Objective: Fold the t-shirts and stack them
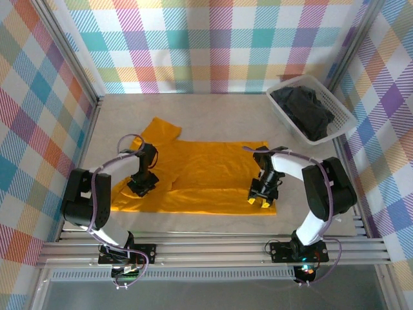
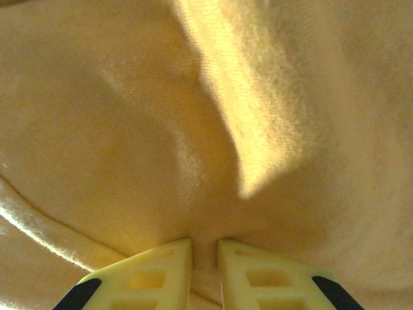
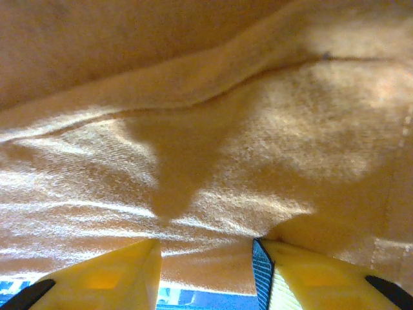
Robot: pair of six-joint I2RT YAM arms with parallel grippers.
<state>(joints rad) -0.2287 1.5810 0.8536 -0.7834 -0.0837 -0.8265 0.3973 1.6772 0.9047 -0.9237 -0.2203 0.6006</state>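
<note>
Possibly an uneven fold ahead

The orange shirt (image 1: 206, 171) lay spread out, the black shirt (image 1: 303, 110) in the basket (image 1: 345, 117). The left gripper (image 2: 205, 248) was over the orange cloth, not yet pinching it, jaws nearly closed. The right gripper (image 3: 206, 252) had its jaws apart with cloth between them, unclamped; a lift could drop that side.

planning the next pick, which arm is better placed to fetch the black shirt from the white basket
Right, probably. The white plastic lattice basket holding the black cloth t-shirt sits far right, nearer the right claw. The left claw is across the mustard-orange cloth t-shirt, not yet pinching it.
</note>
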